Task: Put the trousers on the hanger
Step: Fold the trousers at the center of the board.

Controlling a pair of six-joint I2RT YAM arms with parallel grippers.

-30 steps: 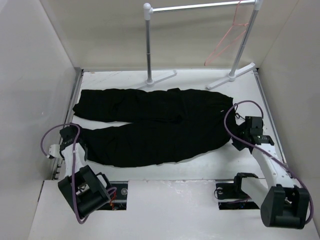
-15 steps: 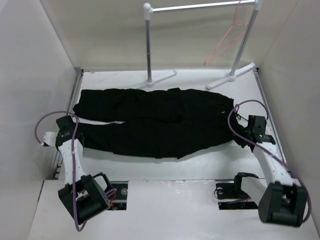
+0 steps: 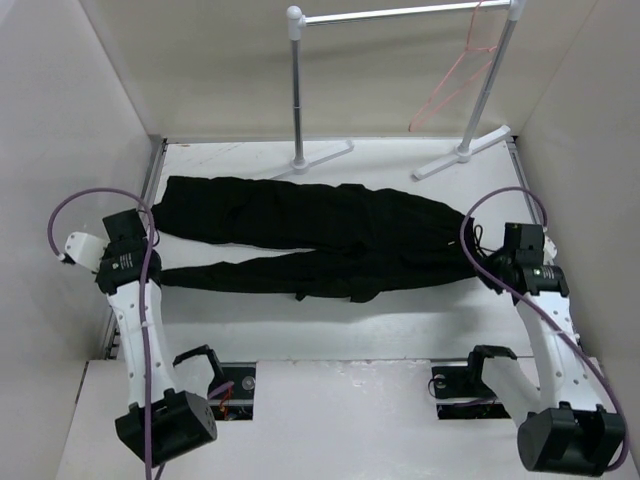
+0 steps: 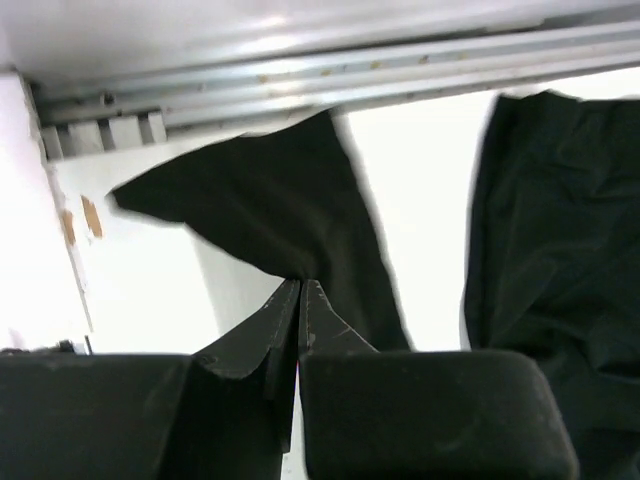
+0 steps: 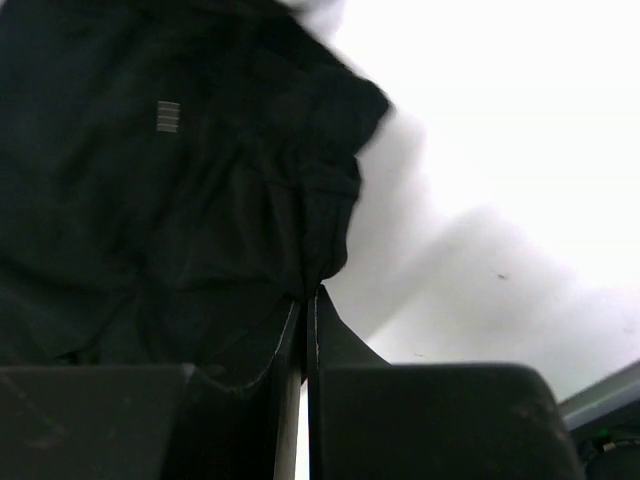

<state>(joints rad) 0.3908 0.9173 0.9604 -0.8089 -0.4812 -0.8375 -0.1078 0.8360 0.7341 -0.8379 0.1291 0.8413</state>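
The black trousers (image 3: 300, 215) lie stretched across the table, waist to the right and leg ends to the left. My left gripper (image 3: 148, 250) is shut on the hem of the near leg, seen in the left wrist view (image 4: 300, 284) with the fabric (image 4: 270, 210) pulled up from the table. My right gripper (image 3: 484, 262) is shut on the near waist edge (image 5: 308, 292); the small white label (image 5: 168, 116) shows on the cloth (image 5: 180, 230). The pink-red hanger (image 3: 455, 85) hangs from the right end of the rail, far from both grippers.
The white and metal clothes rail (image 3: 400, 14) stands at the back, its feet (image 3: 320, 157) (image 3: 462, 154) on the table. White walls close in left and right. A metal track (image 4: 330, 70) runs along the table's left edge.
Both grippers have moved up from the table, carrying the near leg and waist edge. The trousers now look narrower, their near half drawn toward the far half.
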